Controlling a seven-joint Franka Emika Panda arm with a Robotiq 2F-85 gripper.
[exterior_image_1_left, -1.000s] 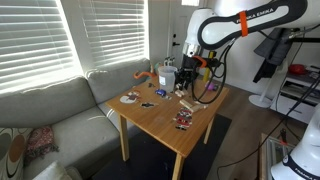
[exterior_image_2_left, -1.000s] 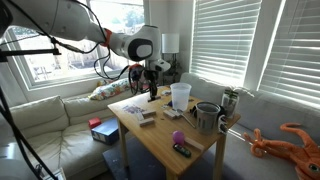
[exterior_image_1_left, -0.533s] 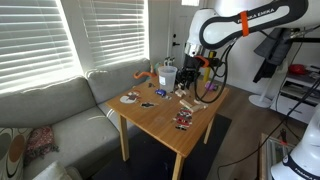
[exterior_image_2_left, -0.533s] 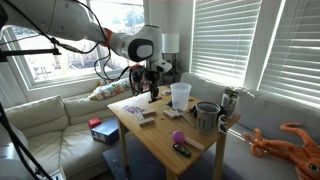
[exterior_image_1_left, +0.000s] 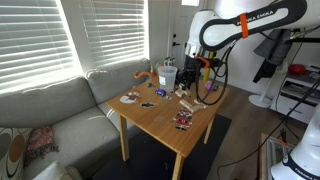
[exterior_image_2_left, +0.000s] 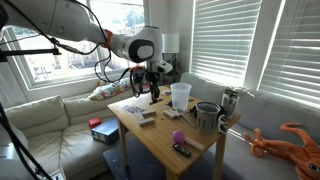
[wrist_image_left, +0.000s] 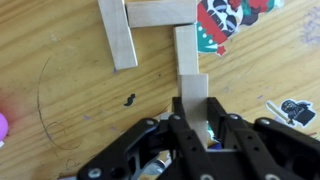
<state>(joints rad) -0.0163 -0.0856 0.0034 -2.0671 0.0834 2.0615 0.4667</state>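
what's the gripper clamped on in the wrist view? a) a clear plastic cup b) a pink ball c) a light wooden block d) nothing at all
c: in the wrist view the gripper is shut around the near end of a light rectangular wooden block.

The claw (wrist_image_left: 206, 136) hides one end of the wooden block (wrist_image_left: 193, 95).

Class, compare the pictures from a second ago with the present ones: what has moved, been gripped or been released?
Nothing visibly changed. The gripper stays shut on a wooden block, and the other wooden blocks and the clear cup on the table lie where they were.
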